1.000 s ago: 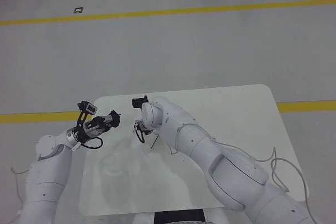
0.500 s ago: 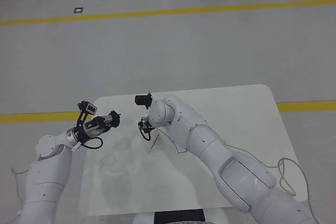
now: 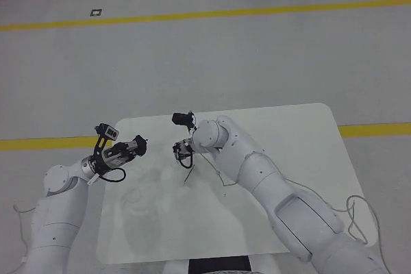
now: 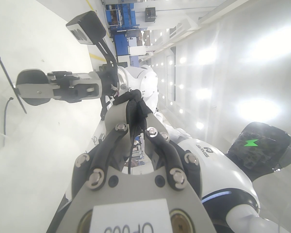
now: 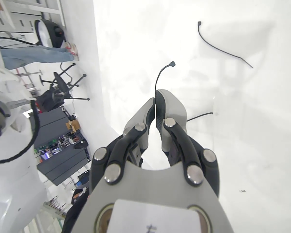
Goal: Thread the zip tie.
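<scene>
- We see the zip tie (image 5: 160, 76) as thin black plastic, smooth and faintly glossy.
- Around the zip tie, the right gripper (image 5: 155, 98) has ribbed black rubber pads (image 5: 159, 109), matt grey metal and shiny screws.
- Beneath the zip tie, we see the table (image 3: 294, 137) as white, smooth and slightly sheeny.

1. From above, the light is bright, even and diffuse: the white round-cornered table (image 3: 301, 130) and the pale grey floor with yellow lines (image 3: 260, 55) carry no hot spots.
2. At my left wrist, rows of round white ceiling lamps (image 4: 257, 109) flare into broad glare, with a milky veil around them.
3. At my right wrist, the tabletop burns out almost to blank white. The thin black plastic zip tie (image 5: 157, 78) pinched in my right gripper (image 5: 155, 95) stands out starkly.
4. Both wrist lenses bow straight lines near the edges.
</scene>
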### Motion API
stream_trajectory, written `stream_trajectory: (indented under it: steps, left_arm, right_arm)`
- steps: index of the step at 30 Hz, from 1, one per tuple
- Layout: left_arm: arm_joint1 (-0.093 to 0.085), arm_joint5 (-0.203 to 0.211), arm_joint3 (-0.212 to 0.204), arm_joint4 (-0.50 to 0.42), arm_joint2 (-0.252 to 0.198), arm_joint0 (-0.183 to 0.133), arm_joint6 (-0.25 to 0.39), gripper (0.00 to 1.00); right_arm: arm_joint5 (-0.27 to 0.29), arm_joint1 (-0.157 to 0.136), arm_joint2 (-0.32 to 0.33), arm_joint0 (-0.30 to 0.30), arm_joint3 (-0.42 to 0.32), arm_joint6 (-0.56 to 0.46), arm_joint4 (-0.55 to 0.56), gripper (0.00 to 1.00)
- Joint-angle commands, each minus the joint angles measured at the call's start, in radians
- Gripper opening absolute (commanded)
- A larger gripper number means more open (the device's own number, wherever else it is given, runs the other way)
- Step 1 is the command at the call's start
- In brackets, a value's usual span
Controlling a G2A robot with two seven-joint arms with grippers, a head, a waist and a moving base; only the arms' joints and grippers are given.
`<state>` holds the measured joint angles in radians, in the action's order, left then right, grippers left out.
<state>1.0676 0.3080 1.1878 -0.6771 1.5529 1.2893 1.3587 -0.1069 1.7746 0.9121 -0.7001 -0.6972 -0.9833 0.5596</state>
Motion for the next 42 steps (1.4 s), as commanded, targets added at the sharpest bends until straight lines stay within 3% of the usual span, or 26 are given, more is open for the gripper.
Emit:
stream_trajectory:
  steps: [1,5,11,17,21,26,36,38,42]
  left_arm:
    - [0.000,0.000,0.000,0.000,0.000,0.000,0.000,0.00]
    - [0.000,0.000,0.000,0.000,0.000,0.000,0.000,0.00]
    - [0.000,0.000,0.000,0.000,0.000,0.000,0.000,0.00]
    - [0.000,0.000,0.000,0.000,0.000,0.000,0.000,0.00]
    - [0.000,0.000,0.000,0.000,0.000,0.000,0.000,0.00]
    - [0.000,0.000,0.000,0.000,0.000,0.000,0.000,0.00]
    - [0.000,0.000,0.000,0.000,0.000,0.000,0.000,0.00]
    - [0.001,-0.009,0.002,0.016,-0.011,0.002,-0.031,0.00]
    - [0.002,-0.026,-0.054,0.010,-0.037,-0.015,-0.037,0.00]
  right_arm:
    - [0.047,-0.022,0.040,-0.031,-0.044,-0.021,-0.013,0.00]
    - [0.124,-0.062,0.116,-0.103,-0.149,-0.064,-0.046,0.00]
    - [0.195,-0.108,0.206,-0.222,-0.340,-0.103,-0.094,0.00]
    - [0.176,-0.125,0.204,-0.302,-0.529,-0.075,-0.091,0.00]
    - [0.149,-0.129,0.184,-0.323,-0.613,-0.029,-0.070,0.00]
    - [0.113,-0.131,0.161,-0.333,-0.659,0.044,-0.053,0.00]
    - [0.113,-0.131,0.161,-0.333,-0.659,0.044,-0.053,0.00]
    - [0.110,-0.132,0.162,-0.349,-0.667,0.093,-0.049,0.00]
    - [0.098,-0.138,0.159,-0.381,-0.700,0.184,-0.017,0.00]
